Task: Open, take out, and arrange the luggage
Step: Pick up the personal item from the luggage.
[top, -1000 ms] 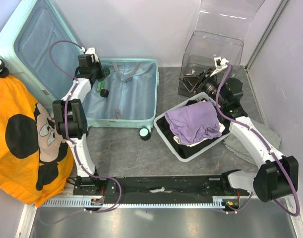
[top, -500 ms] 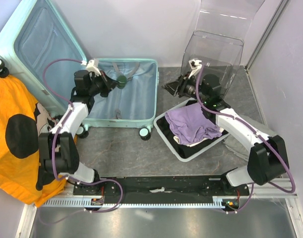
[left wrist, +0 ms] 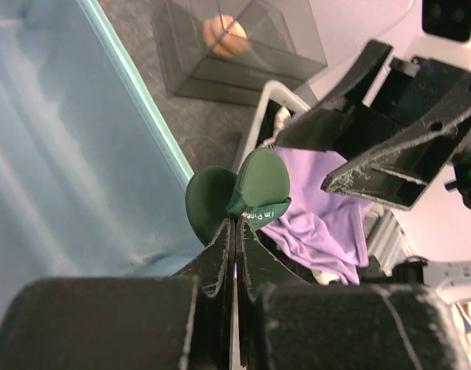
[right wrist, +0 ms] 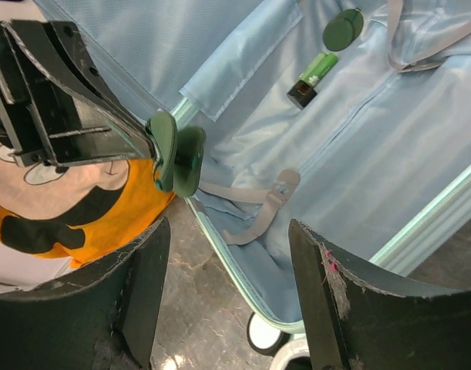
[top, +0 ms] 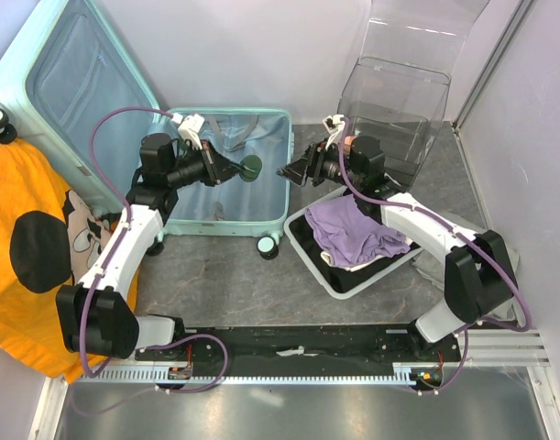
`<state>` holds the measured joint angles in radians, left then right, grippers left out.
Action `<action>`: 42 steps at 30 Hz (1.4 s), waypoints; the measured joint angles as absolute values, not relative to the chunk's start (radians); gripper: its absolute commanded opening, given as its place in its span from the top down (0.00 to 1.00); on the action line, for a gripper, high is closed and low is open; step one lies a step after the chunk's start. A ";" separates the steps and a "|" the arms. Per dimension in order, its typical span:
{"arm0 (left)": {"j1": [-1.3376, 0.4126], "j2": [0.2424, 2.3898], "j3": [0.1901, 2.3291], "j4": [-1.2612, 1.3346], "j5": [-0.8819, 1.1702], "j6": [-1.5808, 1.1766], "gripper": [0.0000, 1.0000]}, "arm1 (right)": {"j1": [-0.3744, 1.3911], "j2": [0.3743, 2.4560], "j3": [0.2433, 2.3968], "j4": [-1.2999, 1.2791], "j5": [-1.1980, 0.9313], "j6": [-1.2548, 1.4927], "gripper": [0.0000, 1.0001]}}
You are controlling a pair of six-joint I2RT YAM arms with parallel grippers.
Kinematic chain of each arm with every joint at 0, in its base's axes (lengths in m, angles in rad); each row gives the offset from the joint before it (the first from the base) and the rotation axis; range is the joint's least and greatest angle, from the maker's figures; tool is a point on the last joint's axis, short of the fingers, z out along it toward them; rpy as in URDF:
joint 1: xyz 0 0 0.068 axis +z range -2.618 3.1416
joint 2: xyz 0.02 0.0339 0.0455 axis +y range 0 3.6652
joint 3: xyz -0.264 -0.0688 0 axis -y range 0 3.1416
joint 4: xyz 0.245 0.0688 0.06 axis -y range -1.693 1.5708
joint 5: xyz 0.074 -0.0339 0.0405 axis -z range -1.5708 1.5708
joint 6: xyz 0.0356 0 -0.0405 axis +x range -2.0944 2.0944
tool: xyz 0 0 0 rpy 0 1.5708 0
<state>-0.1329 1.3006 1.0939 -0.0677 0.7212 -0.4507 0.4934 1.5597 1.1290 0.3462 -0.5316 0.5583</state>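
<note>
Grey worktop, and the luggage (top: 252, 206) is at the far-left corner. It's already open: base flat, lid (top: 78, 82) tipped up against the wall. So you can tick off step one.

Unpacking looks partway through, I'd say. Your left fingers (top: 226, 168) are pinched tight on a small green item (top: 251, 167), held up over the right edge of the luggage. Your right fingers (top: 296, 171) are spread wide, nothing in them, pointed straight at it from just beside. It looks like a handover about to happen, but that's my guess.

What's left, as far as I can see:
- The right wrist view shows a green tube (right wrist: 312, 77) with a black cap and a dark green disc (right wrist: 343, 29) lying on the lining near the grey straps.
- The green item needs a home. The basket (top: 309, 252) sits mid-worktop to the right of the luggage with a purple cloth (top: 357, 227) in it. The clear box (top: 394, 101) is at the far-right corner with something small and orange inside.

An orange shirt (top: 32, 247) hangs off the left edge. I can't tell if that counts as arranged.
</note>
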 measured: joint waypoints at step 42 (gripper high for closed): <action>-0.142 1.292 0.971 0.156 0.931 -0.532 0.98 | 0.546 1.736 1.143 0.689 -0.724 0.823 0.80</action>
<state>-0.1417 1.2922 0.9714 0.1558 0.9306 -0.5316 0.5465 1.7363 1.1427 0.6888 -0.7238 0.8230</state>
